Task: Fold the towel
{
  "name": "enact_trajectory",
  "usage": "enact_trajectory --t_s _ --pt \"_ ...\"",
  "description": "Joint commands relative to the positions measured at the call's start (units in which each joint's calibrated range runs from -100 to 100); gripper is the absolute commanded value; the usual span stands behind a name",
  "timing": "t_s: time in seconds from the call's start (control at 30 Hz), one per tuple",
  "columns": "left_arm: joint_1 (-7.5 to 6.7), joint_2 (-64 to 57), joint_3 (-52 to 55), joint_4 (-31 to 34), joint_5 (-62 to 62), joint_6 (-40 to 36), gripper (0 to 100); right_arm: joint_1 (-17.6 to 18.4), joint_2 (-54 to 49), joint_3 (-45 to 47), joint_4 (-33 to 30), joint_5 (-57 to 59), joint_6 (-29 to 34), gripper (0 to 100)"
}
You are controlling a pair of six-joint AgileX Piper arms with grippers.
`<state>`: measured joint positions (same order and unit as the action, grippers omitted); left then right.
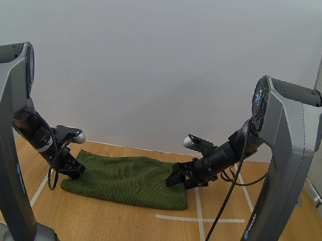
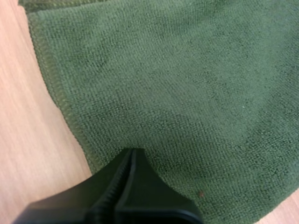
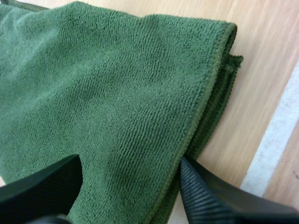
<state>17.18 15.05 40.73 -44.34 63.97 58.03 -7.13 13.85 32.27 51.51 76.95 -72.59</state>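
Towel (image 1: pixel 129 180): flat on table (image 1: pixel 130 230), long axis spanning arm to arm. Left gripper (image 2: pixel 132 156): pressed together, tip on the towel's left hem. Right gripper (image 3: pixel 131 172): spread, straddling its doubled right edge.

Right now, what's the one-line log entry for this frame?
green towel flat on wooden table | left gripper shut, tip at towel hem | right gripper open, astride folded edge
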Motion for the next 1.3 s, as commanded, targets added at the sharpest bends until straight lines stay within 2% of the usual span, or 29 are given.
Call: enact_trajectory --t_s 0.0,0.37,0.47,0.53,0.63,0.7,0.77,1.27 --pt "-0.02 1.0 0.2 0.4 -2.8 0.4 0 0.3 0.1 0.3 2.2 1.1 -0.4 98" --pt "-0.02 1.0 0.2 0.4 -3.0 0.4 0 4.1 0.1 0.3 2.9 0.9 -0.4 98" --pt "-0.02 1.0 0.2 0.4 -2.6 0.4 0 4.7 0.1 0.3 2.9 0.9 -0.4 92" --pt "-0.02 1.0 0.2 0.4 -2.4 0.4 0 4.7 0.1 0.3 2.9 0.3 -0.4 77" --pt "-0.02 1.0 0.2 0.4 -2.4 0.4 0 4.7 0.1 0.3 2.9 -1.1 -0.4 48" --pt "-0.02 1.0 0.2 0.6 -2.4 0.4 0 4.7 0.1 0.3 3.1 -1.1 -0.4 21" --pt "-0.02 1.0 0.2 0.8 -2.4 0.4 0 4.7 0.1 0.3 3.7 -1.1 -0.4 0" --pt "-0.02 1.0 0.2 0.6 -2.4 0.2 0 5.6 -3.7 -0.1 10.8 3.0 -3.0 0"
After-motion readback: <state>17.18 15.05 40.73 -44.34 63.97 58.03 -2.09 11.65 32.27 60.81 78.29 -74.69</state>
